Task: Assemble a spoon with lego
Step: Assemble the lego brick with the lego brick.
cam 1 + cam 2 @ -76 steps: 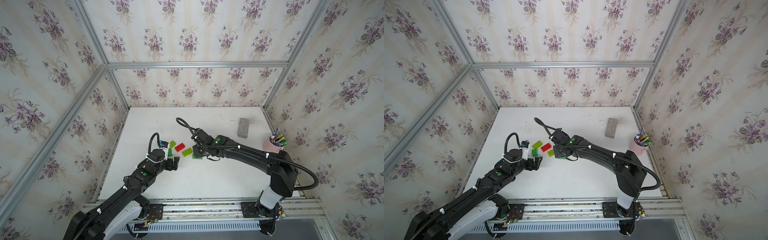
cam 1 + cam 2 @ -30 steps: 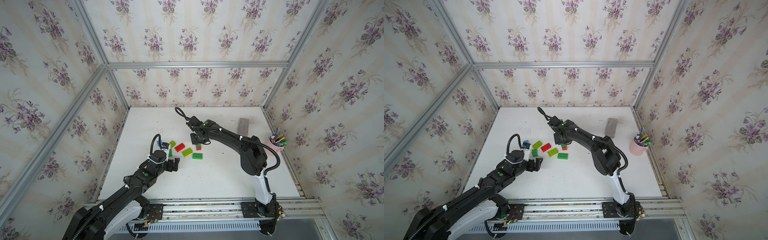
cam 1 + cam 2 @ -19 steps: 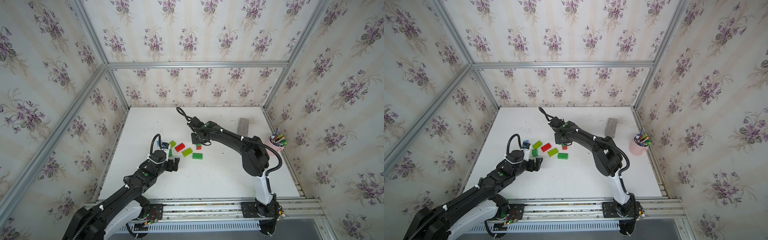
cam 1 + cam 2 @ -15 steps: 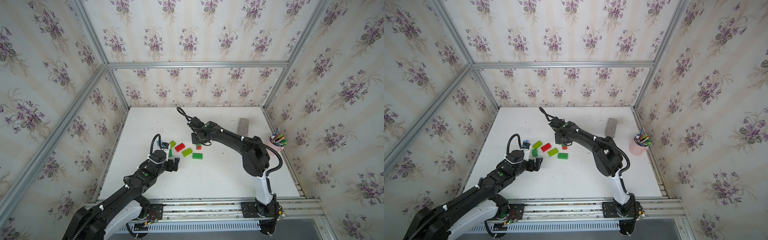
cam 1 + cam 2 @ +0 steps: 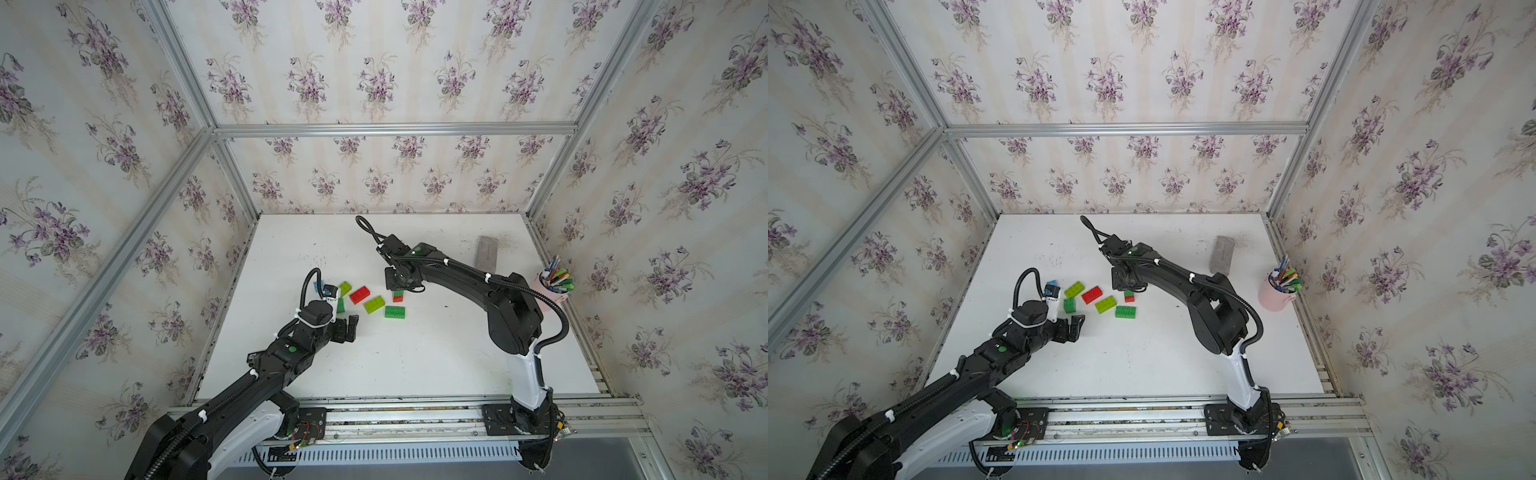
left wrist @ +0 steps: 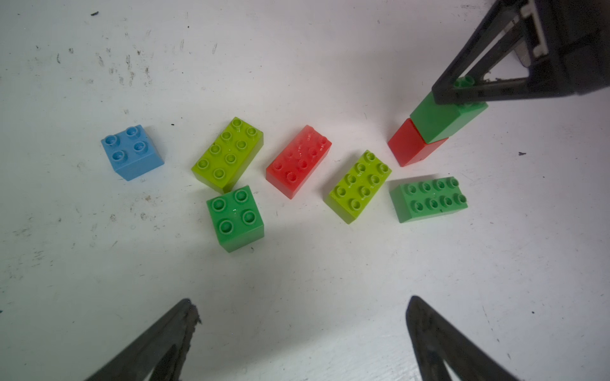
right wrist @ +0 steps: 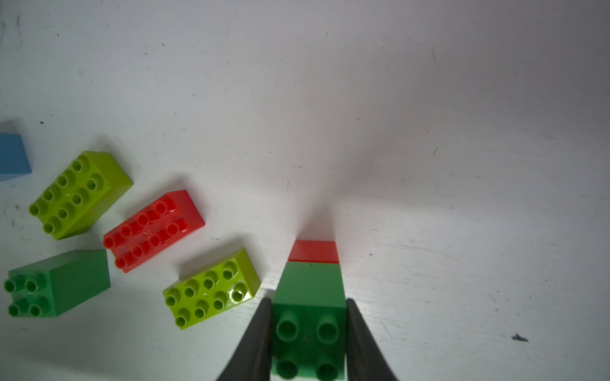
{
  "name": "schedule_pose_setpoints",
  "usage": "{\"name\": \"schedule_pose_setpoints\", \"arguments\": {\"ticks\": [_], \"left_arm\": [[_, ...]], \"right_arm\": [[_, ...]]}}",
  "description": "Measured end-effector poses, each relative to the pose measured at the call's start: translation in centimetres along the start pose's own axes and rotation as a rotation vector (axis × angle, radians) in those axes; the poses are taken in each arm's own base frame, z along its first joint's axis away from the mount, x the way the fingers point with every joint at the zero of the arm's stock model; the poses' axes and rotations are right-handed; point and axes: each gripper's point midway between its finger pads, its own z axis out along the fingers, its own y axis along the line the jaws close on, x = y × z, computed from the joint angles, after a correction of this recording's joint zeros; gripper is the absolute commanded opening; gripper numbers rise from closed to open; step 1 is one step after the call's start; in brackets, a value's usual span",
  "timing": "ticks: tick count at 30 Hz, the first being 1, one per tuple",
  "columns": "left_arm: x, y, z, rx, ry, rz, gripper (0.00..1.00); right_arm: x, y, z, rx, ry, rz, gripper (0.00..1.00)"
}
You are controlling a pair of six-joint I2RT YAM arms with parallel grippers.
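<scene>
Looks like you're on the stem of the spoon. Your right gripper (image 7: pixel 308 301) is clamped tight on a green square brick (image 7: pixel 310 283), which is stacked on a red square brick (image 7: pixel 313 252). The pair seems to stand on the table (image 5: pixel 415 357) (can't tell if the red one is fully down). There's no spoon head built yet.

The rest of the lego (image 5: pixel 374 303) lies loose just beside that stack. The dark green oblong (image 6: pixel 429 199) is nearest, then the near lime oblong (image 6: pixel 358 186), the red oblong (image 6: pixel 298 161) and the far lime oblong (image 6: pixel 227 155). The spare green square (image 6: pixel 236 217) touches that last one, and the blue brick (image 6: pixel 132 151) is farthest off.

Your left gripper (image 6: pixel 301 301) hangs wide open and empty near the loose bricks, with none between its jaws.

My guess for the next move: make sure the two squares are seated, then mate the stem with an oblong, studs lined up. I'd have the left arm pin that oblong so it doesn't skate.
</scene>
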Motion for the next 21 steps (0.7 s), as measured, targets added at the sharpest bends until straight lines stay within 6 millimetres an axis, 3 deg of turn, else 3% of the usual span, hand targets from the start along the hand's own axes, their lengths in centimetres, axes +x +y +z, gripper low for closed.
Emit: {"name": "schedule_pose_setpoints", "arguments": {"ticks": [9, 15, 18, 21], "left_arm": [[0.0, 0.1, -0.1, -0.002, -0.003, 0.000, 0.99], [-0.1, 0.1, -0.1, -0.003, -0.008, -0.001, 0.99], [0.0, 0.1, -0.1, -0.006, -0.006, -0.001, 0.99], [0.0, 0.1, -0.1, -0.006, -0.006, -0.001, 0.99]], "right_arm": [[-0.3, 0.7, 1.5, -0.008, -0.027, -0.017, 0.31], [-0.7, 1.4, -0.4, -0.030, 0.000, -0.022, 0.64], [-3.2, 2.8, -3.0, -0.077, -0.067, -0.022, 0.74], [-3.7, 3.0, -4.5, -0.087, -0.091, -0.024, 0.85]]}}
